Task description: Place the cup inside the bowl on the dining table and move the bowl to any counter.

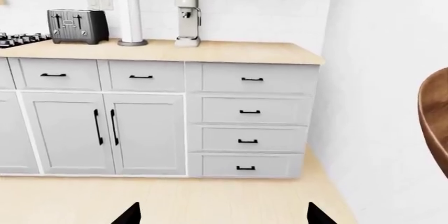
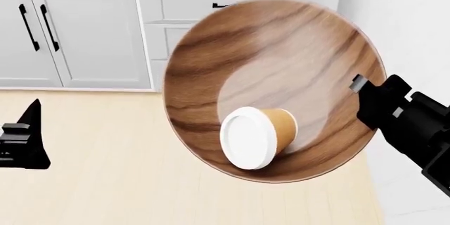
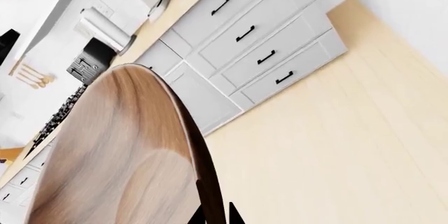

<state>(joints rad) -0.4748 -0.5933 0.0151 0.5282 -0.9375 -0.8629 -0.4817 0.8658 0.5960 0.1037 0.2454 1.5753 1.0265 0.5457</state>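
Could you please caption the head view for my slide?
Right gripper carries the bowl, the cup lying inside.

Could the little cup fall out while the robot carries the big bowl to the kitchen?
It might. The cup lies on its side, low in the tilted bowl, so it could roll over the rim. Only the right gripper holds the bowl, pinching one edge, so it may slip. The counter already carries appliances, leaving less room for landing.

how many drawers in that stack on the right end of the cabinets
4 in the left wrist view, stacked under the counter: top drawer, second, third, bottom. Nothing covers that stack there.
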